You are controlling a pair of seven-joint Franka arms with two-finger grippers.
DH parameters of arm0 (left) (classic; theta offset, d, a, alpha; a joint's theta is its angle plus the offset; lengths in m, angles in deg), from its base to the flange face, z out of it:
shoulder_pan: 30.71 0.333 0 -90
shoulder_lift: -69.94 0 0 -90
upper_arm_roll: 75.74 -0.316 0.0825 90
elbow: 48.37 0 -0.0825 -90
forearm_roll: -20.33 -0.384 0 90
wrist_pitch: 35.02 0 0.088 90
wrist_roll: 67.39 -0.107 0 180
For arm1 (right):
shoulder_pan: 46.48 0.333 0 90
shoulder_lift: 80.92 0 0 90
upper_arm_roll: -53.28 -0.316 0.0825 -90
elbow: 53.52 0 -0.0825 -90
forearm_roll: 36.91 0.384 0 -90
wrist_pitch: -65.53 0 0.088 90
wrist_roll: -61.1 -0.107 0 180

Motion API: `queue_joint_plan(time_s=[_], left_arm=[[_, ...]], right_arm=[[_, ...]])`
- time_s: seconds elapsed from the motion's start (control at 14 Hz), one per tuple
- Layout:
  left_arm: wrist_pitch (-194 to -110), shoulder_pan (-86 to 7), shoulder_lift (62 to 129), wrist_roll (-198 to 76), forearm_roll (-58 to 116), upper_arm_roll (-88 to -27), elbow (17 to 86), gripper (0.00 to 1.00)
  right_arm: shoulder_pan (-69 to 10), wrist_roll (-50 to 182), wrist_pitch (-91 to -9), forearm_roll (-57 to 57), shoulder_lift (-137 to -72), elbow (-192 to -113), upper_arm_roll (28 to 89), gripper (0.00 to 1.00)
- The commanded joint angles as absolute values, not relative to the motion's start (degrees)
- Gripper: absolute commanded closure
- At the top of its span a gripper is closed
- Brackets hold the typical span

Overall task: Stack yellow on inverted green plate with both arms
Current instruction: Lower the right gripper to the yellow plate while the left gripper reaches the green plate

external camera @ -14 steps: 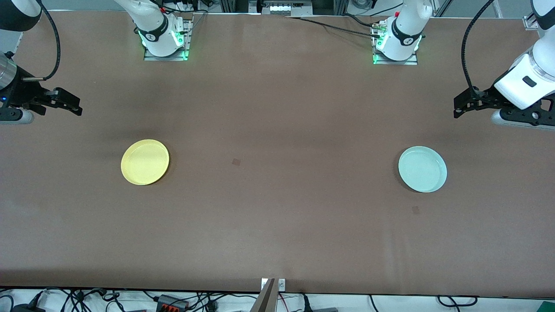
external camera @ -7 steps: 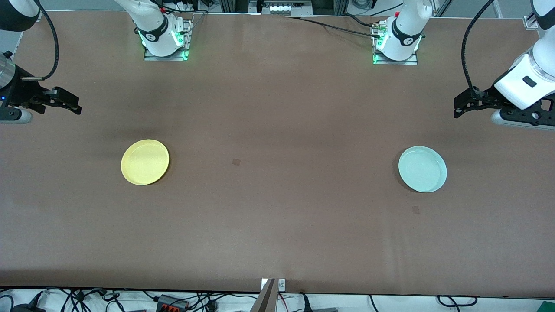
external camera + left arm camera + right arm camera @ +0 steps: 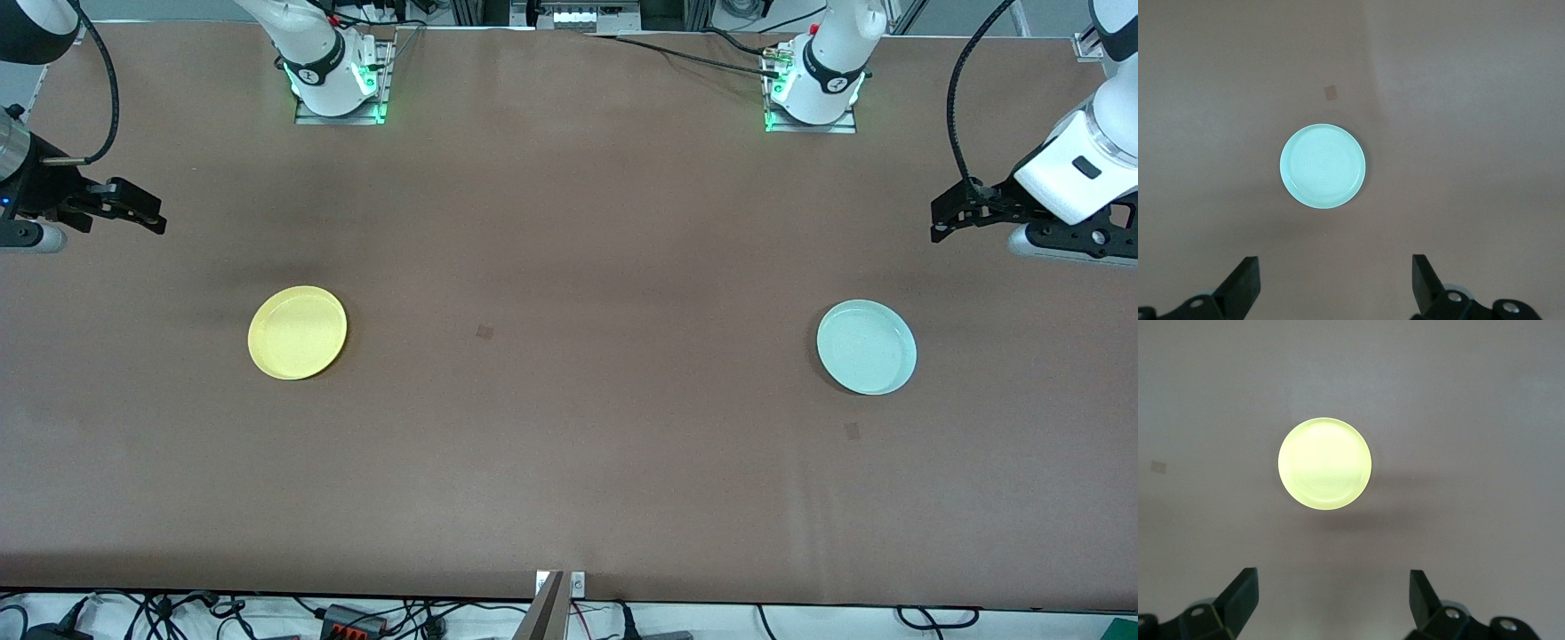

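The green plate (image 3: 866, 347) lies rim-up toward the left arm's end of the table, not yet inverted; the yellow plate (image 3: 297, 332) lies well apart from it, toward the right arm's end; the left gripper (image 3: 949, 218) and right gripper (image 3: 142, 212) hang spread and empty, well clear of it. The thin rim could slip during flipping; yellow stacked early would rest wrongly.
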State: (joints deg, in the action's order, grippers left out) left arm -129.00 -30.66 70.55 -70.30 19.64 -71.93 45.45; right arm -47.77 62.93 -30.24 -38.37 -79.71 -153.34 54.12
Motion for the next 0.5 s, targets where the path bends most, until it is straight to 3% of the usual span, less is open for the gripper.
queue_joint_plan(time_s=[0.0, 0.43], left_arm=[[-128.1, -30.45, 71.34, -70.91, 19.89, -71.96, 44.01, 0.0], [-128.36, -29.22, 75.55, -71.08, 20.59, -72.13, 43.39, 0.0]], right_arm=[[-47.79, 62.59, -29.65, -39.2, -81.09, -152.58, 54.07, 0.0], [-49.38, 62.51, -31.49, -37.79, -91.45, -152.31, 54.25, 0.0]])
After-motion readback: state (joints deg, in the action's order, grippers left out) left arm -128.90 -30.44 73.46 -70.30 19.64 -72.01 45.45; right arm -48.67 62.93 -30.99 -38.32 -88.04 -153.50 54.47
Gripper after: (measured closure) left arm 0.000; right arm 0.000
